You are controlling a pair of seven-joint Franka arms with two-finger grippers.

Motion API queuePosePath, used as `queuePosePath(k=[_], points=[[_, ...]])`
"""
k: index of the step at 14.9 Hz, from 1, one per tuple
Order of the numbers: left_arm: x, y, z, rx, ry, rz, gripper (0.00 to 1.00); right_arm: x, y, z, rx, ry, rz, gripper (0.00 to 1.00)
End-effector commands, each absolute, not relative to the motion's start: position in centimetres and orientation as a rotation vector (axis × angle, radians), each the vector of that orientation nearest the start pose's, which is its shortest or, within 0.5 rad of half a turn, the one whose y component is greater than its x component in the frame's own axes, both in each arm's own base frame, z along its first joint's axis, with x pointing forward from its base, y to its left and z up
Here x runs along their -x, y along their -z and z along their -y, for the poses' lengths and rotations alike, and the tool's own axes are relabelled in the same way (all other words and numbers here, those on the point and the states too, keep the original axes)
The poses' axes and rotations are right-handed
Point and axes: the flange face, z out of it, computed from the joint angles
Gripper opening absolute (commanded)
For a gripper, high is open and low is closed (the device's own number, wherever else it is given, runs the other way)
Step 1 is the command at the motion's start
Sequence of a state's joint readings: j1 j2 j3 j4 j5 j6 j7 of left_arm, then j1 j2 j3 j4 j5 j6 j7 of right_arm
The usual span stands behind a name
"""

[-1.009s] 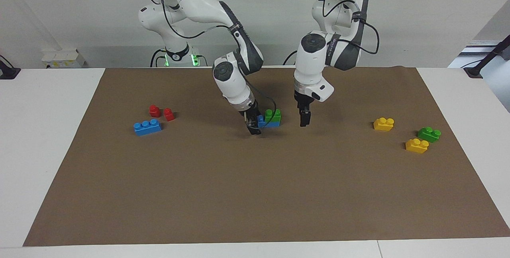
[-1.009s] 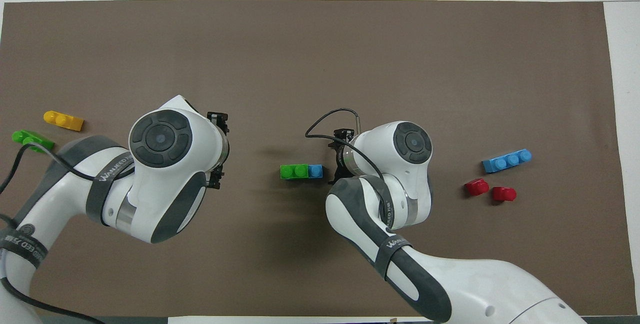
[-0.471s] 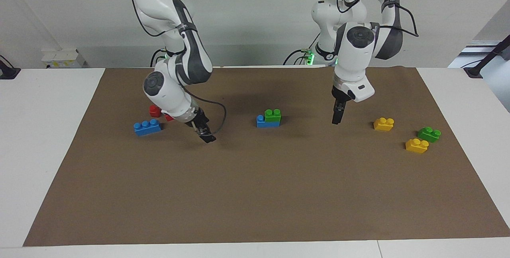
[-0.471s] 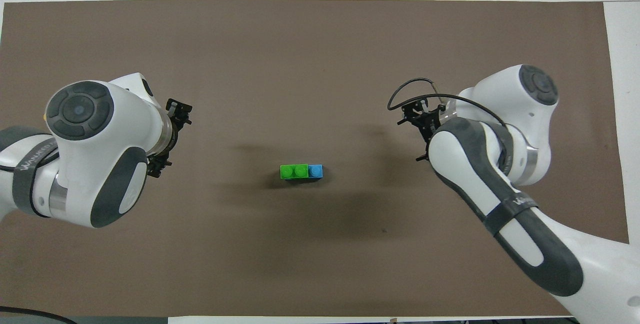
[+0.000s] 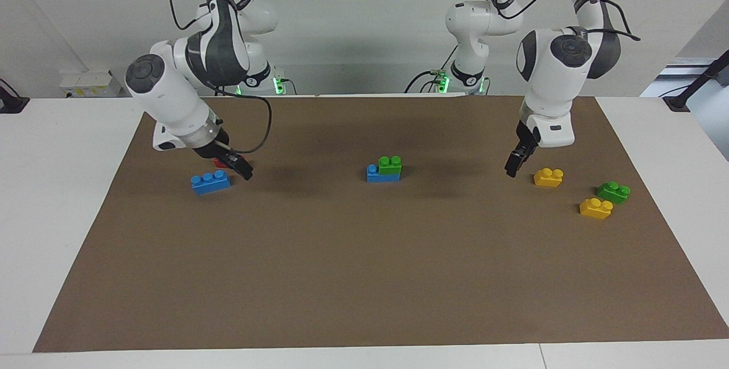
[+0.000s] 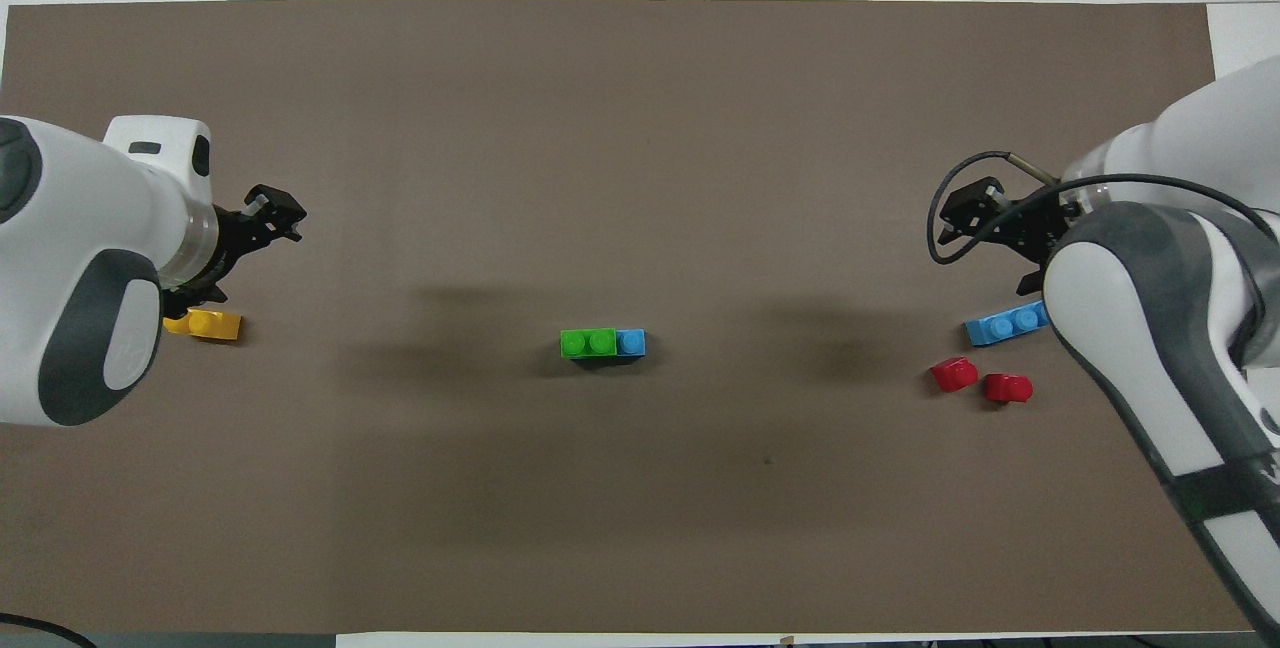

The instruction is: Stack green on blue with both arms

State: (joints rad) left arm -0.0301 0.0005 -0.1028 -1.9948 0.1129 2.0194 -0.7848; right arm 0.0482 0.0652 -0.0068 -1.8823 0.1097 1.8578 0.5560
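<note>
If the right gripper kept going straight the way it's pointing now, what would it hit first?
The right gripper slants down toward the table's middle, beside the spare blue brick. Going straight on, it would probably meet the bare brown mat first, well short of the green-on-blue stack, though depth is uncertain.

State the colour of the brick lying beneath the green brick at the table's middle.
Blue: the blue brick under the green brick shows best in the facing view.

a green brick [image 6: 587, 342] sits on a blue brick [image 6: 630, 342] mid-mat, between and well apart from both grippers. the left gripper [image 6: 275, 218] is near a yellow brick [image 6: 205, 325]; the right gripper [image 6: 968, 211] is near another blue brick [image 6: 1005, 325] and two red pieces [image 6: 980, 380].
</note>
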Motion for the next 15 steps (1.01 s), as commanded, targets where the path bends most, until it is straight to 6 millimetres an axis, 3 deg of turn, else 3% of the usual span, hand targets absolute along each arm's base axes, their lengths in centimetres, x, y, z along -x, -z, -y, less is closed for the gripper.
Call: queuePosePath(k=[1, 3, 5, 8, 12, 15], points=[[-55.5, -48.4, 3.6, 2.972, 0.058, 0.623, 1.0, -55.8, -51.5, -2.8, 3.06, -0.118, -0.526, 1.0], [-55.6, -49.6, 1.6, 2.994, 0.035, 0.478, 1.0, -55.1, -54.8, -2.6, 3.097, -0.093, -0.334, 1.0], [-55.6, -51.2, 0.5, 3.019, -0.007, 0.329, 1.0, -54.3, -56.7, -2.3, 3.109, -0.102, -0.18, 1.0], [-55.7, -53.8, -0.4, 3.114, -0.058, 0.196, 1.0, -54.6, -58.9, -1.0, 3.123, -0.093, -0.117, 1.0], [-55.5, -58.7, 0.3, 3.141, -0.104, 0.174, 1.0, -54.6, -59.3, 1.2, 3.127, -0.104, -0.166, 1.0], [-55.8, -60.2, 0.3, 3.161, -0.134, 0.179, 1.0, -54.6, -59.8, 2.6, 3.145, -0.101, -0.181, 1.0]])
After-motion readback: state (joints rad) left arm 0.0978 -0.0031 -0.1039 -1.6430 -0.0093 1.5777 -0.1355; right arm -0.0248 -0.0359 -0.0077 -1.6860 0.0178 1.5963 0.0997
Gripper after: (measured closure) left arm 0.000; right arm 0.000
